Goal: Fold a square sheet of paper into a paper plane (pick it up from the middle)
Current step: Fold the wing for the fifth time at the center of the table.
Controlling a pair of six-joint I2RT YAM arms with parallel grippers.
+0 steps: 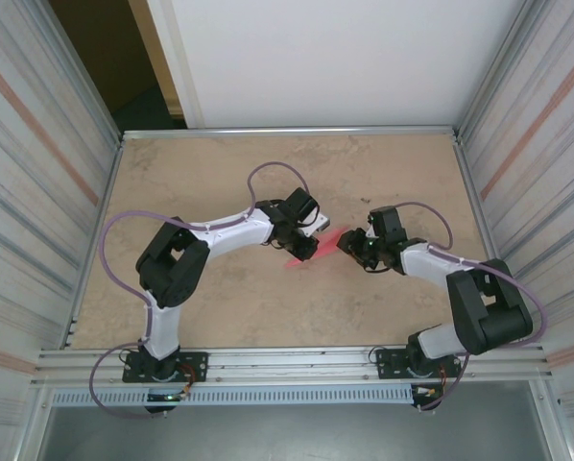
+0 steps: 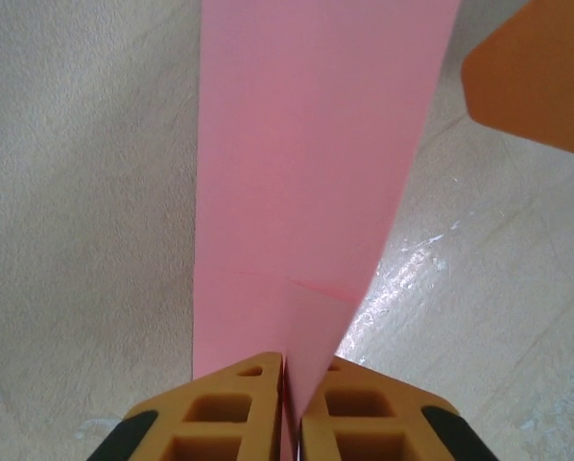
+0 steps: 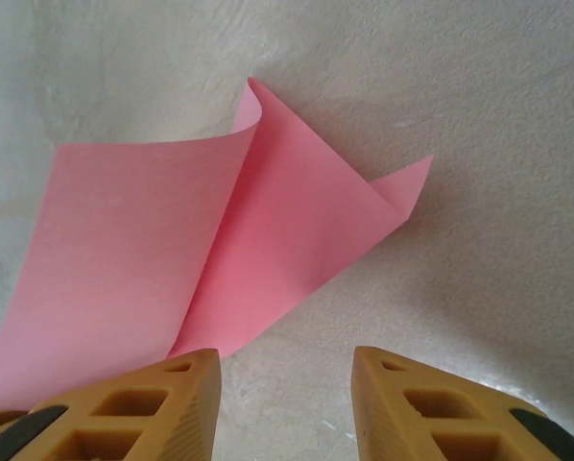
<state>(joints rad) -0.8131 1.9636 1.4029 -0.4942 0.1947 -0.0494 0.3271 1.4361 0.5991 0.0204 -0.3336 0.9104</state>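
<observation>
You've got the square sheet of paper point(image 1: 304, 254), pink, part-folded w/ one flap curling up, at mid counter point(image 1: 229, 317) between both arms. Left pincer point(image 2: 285, 360) is clenched on the sheet's near edge. Right pincer point(image 3: 287, 360) is released, jaws apart w/ nothing betw. them, one finger just beside the sheet.

Middle's cramped: the left gripper point(image 1: 302, 248) and right gripper point(image 1: 348, 242) sit nose to nose, with the pink sheet point(image 1: 297, 261) curled up between them, so nothing passes there. Bare surface point(image 1: 220, 163) is wide open toward the back and along the near edge. Corrugated walls point(image 1: 37, 192) box in both sides, and the left elbow point(image 1: 172, 264) and right elbow point(image 1: 489, 312) crowd the flanks.
</observation>
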